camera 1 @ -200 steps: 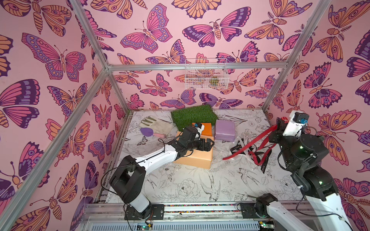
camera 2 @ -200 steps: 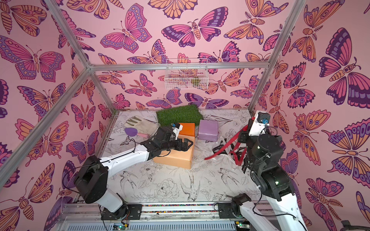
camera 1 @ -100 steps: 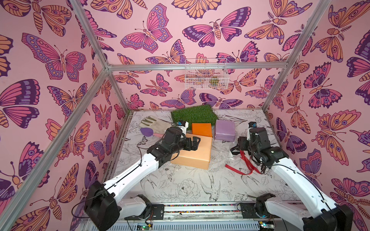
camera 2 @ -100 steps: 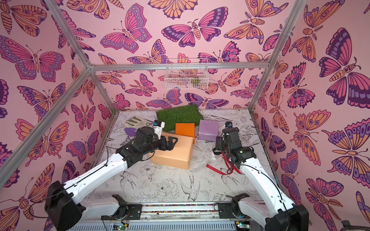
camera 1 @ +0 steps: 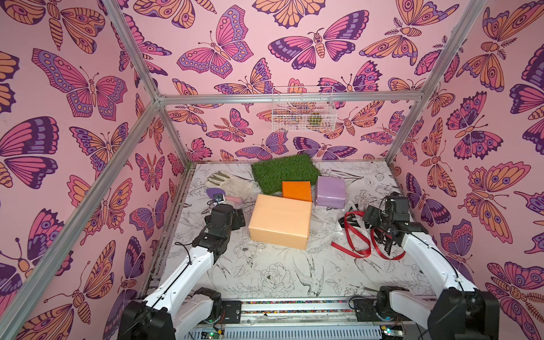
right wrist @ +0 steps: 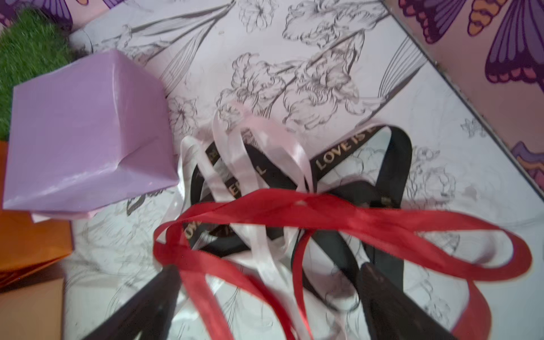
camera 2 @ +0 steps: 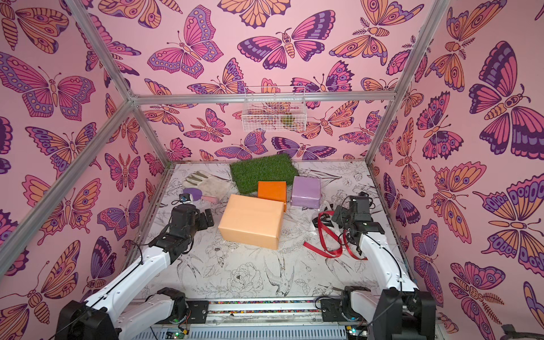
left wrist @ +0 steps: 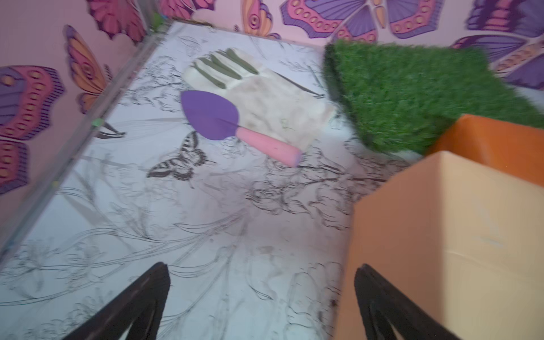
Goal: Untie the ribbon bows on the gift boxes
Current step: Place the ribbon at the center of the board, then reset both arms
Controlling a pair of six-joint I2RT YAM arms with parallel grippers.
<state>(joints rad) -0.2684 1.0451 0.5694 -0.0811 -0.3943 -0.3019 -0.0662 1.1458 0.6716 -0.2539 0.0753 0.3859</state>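
Three untied ribbons lie tangled on the table beside the lilac box: red satin ribbon, black "LOVE IS ETERNAL" ribbon, pale ribbon. Right claw hangs over them, jaws wide apart, gripping nothing. Left claw gapes empty beside the peach box, orange box behind it. White wire basket on the back wall holds something greenish, too small to name

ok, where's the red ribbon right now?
In a top view the red ribbon lies loose on the table, right side, beside the right end effector and right of the peach box.
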